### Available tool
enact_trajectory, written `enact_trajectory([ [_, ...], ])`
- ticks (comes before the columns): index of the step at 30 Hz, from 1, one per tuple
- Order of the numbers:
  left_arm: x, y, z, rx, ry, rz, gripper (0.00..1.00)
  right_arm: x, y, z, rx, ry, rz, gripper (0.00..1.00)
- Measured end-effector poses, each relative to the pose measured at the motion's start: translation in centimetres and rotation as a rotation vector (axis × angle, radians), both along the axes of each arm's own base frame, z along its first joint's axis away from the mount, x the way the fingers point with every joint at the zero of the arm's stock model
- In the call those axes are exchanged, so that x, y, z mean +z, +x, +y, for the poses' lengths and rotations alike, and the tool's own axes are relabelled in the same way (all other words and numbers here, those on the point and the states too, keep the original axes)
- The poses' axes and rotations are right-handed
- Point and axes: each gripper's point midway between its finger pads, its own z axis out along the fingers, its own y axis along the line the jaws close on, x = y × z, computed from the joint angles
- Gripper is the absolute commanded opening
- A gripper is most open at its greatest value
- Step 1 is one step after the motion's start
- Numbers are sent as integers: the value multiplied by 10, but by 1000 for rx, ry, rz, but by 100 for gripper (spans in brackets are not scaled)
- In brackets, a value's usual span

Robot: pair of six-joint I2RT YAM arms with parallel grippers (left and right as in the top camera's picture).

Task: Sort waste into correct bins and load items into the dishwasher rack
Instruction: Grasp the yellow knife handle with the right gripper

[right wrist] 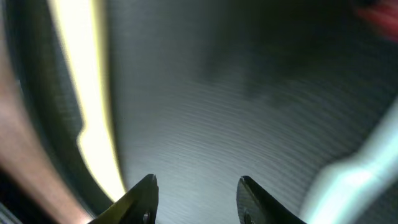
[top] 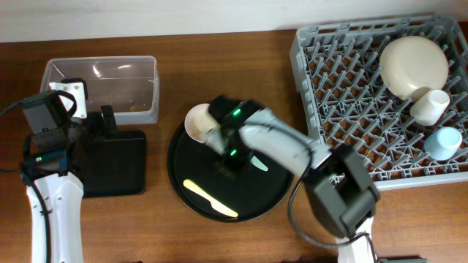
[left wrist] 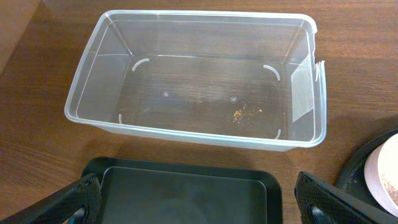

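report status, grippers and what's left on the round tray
Left gripper open, empty, above shallow black tray. Right gripper open, empty, low over round tray between yellow knife and mint-green knife. Bowl and both knives not yet racked.

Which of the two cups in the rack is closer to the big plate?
The white cup, right beside the cream plate; the light-blue cup sits farther off.

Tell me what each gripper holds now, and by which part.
Nothing. The left gripper hangs open over the shallow black tray; the right gripper, jaws apart and empty, is above the round tray between the yellow knife and the green knife.
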Motion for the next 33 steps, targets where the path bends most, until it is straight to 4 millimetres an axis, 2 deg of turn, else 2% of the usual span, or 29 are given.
enact_trajectory([
  [5, 0, 0, 0, 0, 0, 0, 99, -4, -45, 51, 260, -43, -157, 48],
  [7, 0, 0, 0, 0, 0, 0, 99, -3, -49, 65, 305, -33, -212, 48],
  [9, 0, 0, 0, 0, 0, 0, 99, -4, -48, 71, 319, -32, -247, 48],
  [16, 0, 0, 0, 0, 0, 0, 99, -24, -36, 65, 324, -99, -280, 48],
  [18, 0, 0, 0, 0, 0, 0, 99, -24, -35, 64, 322, -101, -282, 48],
  [20, 0, 0, 0, 0, 0, 0, 99, -24, -33, 63, 321, -102, -281, 54],
  [25, 0, 0, 0, 0, 0, 0, 99, -29, -39, 61, 366, -93, -259, 59],
  [33, 0, 0, 0, 0, 0, 0, 99, -37, -40, 63, 435, -80, -257, 57],
])
